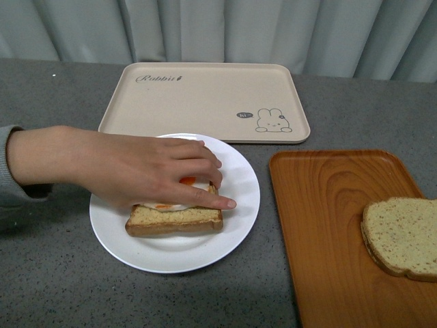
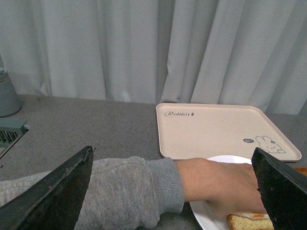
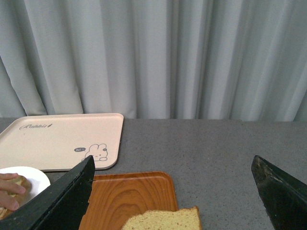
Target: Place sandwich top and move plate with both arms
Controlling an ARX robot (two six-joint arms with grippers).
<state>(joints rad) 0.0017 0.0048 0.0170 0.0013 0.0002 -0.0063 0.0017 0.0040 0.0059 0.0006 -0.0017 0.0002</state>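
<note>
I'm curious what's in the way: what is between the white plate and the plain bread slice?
Front view: just a strip of grey table and the bare wood of the orange tray that the bread slice lies on.

The grey table [image 1: 54, 287] bears a plate [image 1: 171, 258], rabbit tray [image 1: 205, 102] and orange tray [image 1: 328, 225].

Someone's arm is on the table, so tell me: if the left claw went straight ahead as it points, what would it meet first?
Probably the person's grey-sleeved forearm, which lies across the line of the open left claw, nearer than the white plate; depth is hard to judge.
</note>
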